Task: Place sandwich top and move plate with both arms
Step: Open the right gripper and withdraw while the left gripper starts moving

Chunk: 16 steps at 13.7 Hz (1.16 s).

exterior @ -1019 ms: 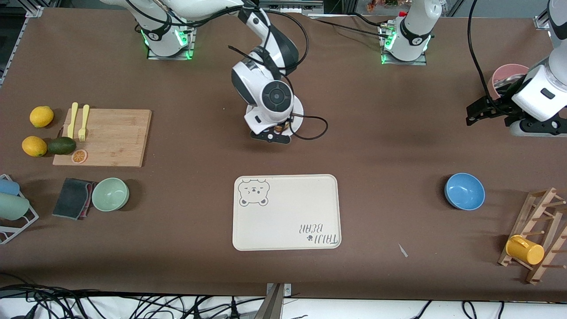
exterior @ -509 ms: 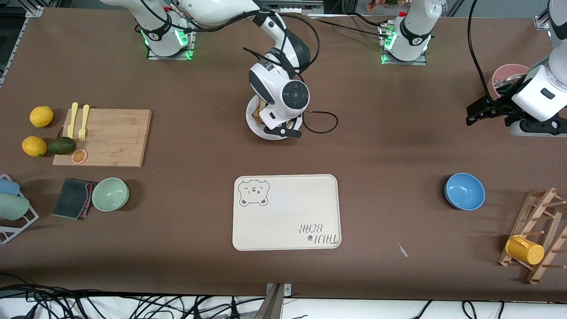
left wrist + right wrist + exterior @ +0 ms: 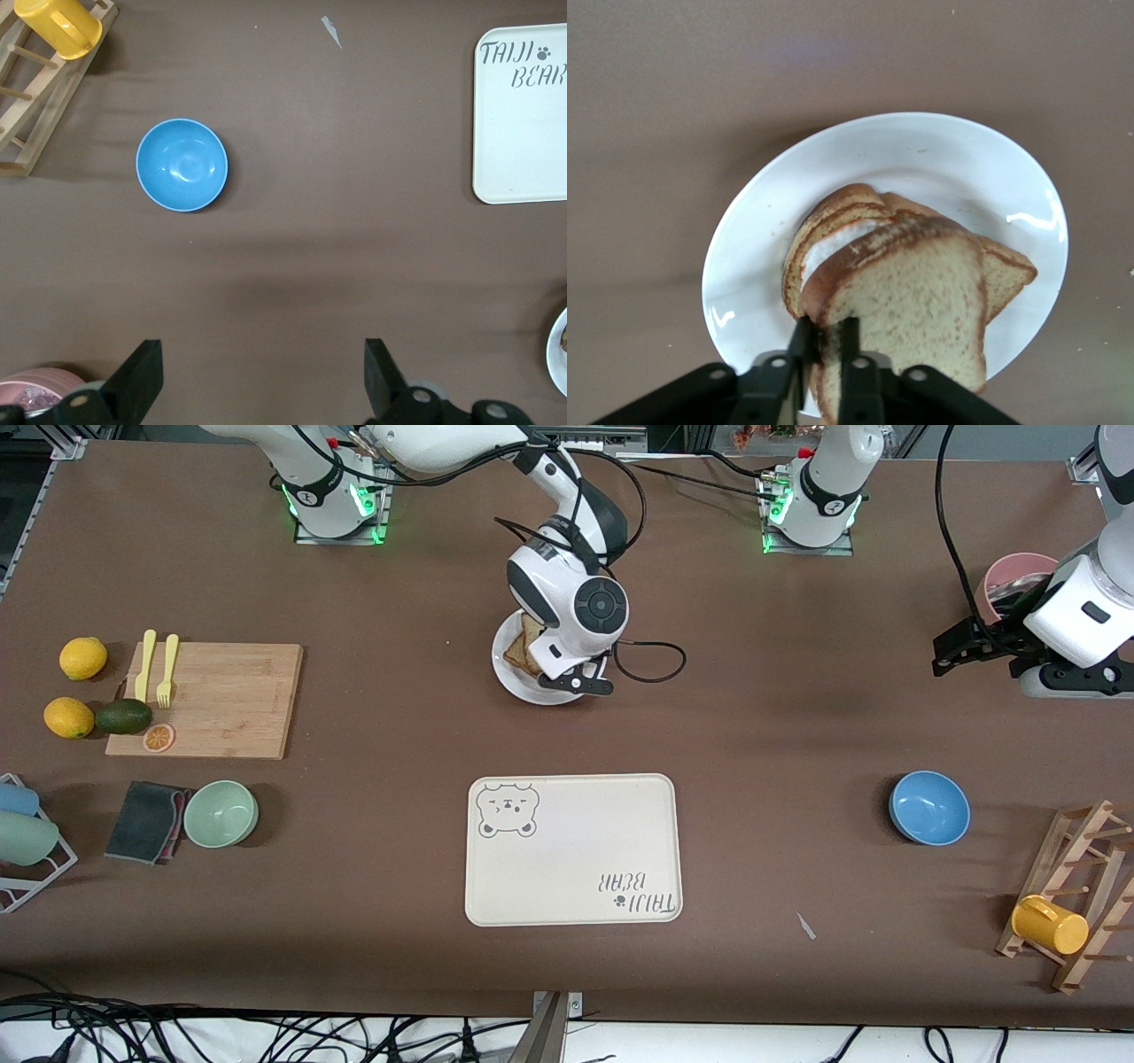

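**Bread slice pinched at its edge over the plate**

Sandwich top [image 3: 921, 292]: flat, light-brown, speckled crumb with a darker crust, tilted, lying over the lower slice [image 3: 842, 221] on the plate [image 3: 771, 239]; pale egg white showing between the two. Pinched at one crust edge by the right gripper [image 3: 824, 341], slim black fingers [image 3: 802, 345] narrowly parted around the bread. Plate round, glossy white, rim bare on most sides, standing mid-table between the arms' bases and the tray [image 3: 576, 850].

Bare brown matte tabletop all round the plate. Tray nearer the front camera, cream, rectangular with rounded corners, bear print and lettering.

Left gripper [image 3: 261, 381] waiting above bare table toward the left arm's end, jaws spread wide, nothing between them; pink bowl [image 3: 1014, 576] beside it, smooth blue bowl [image 3: 182, 165] nearer the front camera. Toward the right arm's end, wooden cutting board [image 3: 213, 700] well apart from the plate.
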Each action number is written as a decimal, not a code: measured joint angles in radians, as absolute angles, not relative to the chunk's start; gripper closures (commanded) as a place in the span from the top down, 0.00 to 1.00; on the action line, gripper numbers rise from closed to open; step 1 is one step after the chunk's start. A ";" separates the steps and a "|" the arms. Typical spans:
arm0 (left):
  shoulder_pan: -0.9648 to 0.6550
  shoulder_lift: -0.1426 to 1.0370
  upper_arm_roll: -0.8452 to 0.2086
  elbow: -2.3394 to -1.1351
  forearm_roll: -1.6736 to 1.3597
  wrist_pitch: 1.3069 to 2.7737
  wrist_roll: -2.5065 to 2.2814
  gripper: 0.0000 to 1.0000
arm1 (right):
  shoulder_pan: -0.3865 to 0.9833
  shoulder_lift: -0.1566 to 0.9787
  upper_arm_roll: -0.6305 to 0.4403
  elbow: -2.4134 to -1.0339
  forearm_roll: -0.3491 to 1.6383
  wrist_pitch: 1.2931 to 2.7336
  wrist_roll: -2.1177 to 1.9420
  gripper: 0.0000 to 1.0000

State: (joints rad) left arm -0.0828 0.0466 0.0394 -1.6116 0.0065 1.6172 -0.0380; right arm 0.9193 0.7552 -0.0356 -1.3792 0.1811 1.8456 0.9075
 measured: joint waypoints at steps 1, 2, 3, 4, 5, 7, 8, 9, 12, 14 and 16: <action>-0.083 0.047 0.039 -1.612 0.007 1.617 -0.038 1.00 | 0.919 0.755 -0.038 -1.378 0.181 1.846 0.908 1.00; -0.082 0.048 0.039 -1.612 0.007 1.617 -0.038 1.00 | 0.919 0.755 -0.043 -1.376 0.181 1.846 0.908 1.00; -0.082 0.049 0.039 -1.612 0.007 1.617 -0.038 1.00 | 0.918 0.755 -0.048 -1.372 0.181 1.846 0.908 1.00; -0.082 0.050 0.039 -1.612 0.007 1.617 -0.038 1.00 | 0.917 0.754 -0.055 -1.366 0.181 1.846 0.907 1.00; -0.081 0.051 0.039 -1.612 0.007 1.617 -0.038 1.00 | 0.916 0.752 -0.065 -1.359 0.181 1.845 0.907 1.00; -0.080 0.052 0.040 -1.612 0.007 1.617 -0.038 1.00 | 0.907 0.734 -0.093 -1.343 0.181 1.829 0.897 1.00; -0.080 0.052 0.040 -1.612 0.007 1.617 -0.038 1.00 | 0.896 0.717 -0.109 -1.337 0.181 1.808 0.877 1.00; -0.080 0.052 0.040 -1.612 0.007 1.617 -0.038 1.00 | 0.879 0.696 -0.121 -1.333 0.181 1.781 0.842 1.00; -0.079 0.058 0.041 -1.612 0.007 1.617 -0.040 1.00 | 0.816 0.621 -0.166 -1.331 0.181 1.714 0.718 1.00; -0.078 0.060 0.042 -1.612 0.007 1.617 -0.040 1.00 | 0.773 0.579 -0.209 -1.331 0.182 1.648 0.600 1.00; -0.078 0.062 0.041 -1.612 0.007 1.617 -0.040 1.00 | 0.710 0.547 -0.237 -1.331 0.187 1.601 0.472 1.00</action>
